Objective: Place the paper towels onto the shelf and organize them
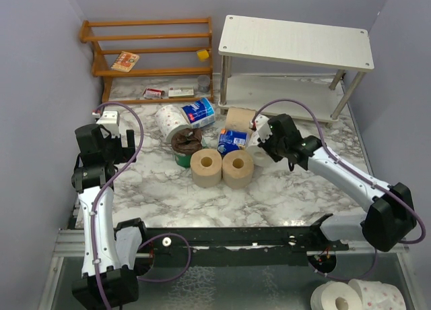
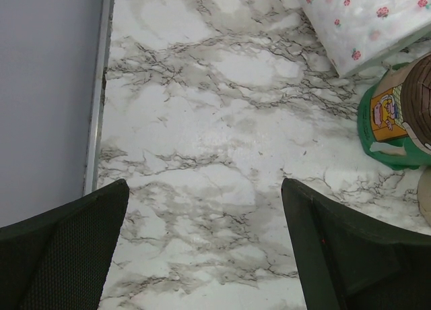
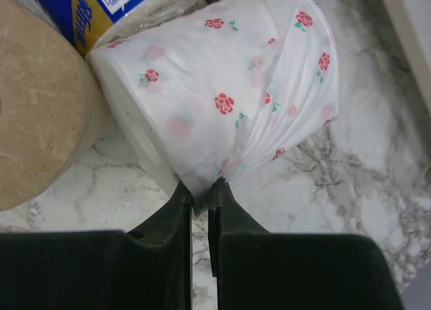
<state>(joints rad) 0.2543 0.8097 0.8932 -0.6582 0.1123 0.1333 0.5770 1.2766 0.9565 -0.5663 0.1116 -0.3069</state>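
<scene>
The shelf (image 1: 296, 42), white w/ 2 tiers and metal legs, stands at the far right of the marble table (image 1: 161, 195). The paper towels lie on the table in front of it and to its left, in one cluster near the middle; in the top view I count 7 there. 3 are tan: 2 tan rolls (image 1: 206, 167) stand on end side by side, cores up, touching each other, and a third tan roll (image 1: 239, 116) is behind them, near the shelf's left legs. 2 are blue-wrapped: one blue roll (image 1: 200, 112) further back, and a second blue roll (image 1: 232, 140) just behind the tan pair. 2 are white w/ pink flowers. One white roll (image 1: 168, 121) lies on its side at the left of the cluster. The other, the held white roll (image 3: 222, 87), lies on its side just right of the tan pair, against a tan roll and a blue one in the right wrist view. The right gripper (image 3: 200, 187) is closed nearly all the way, its 2 fingers pinching a gathered fold of this roll's loose paper; the roll seems to rest on the table. The left gripper (image 2: 205, 189) is wide open, holds nothing, and hovers over bare marble at the left side, apart from the cluster. 1 snack bag (image 1: 185, 145), green and brown, sits between the white roll and the tan pair. 2 more white rolls (image 1: 333, 298) are at the near right corner, below the table edge. 1 wooden rack (image 1: 148, 50) stands far left w/ a few small items, too small to tell.
</scene>
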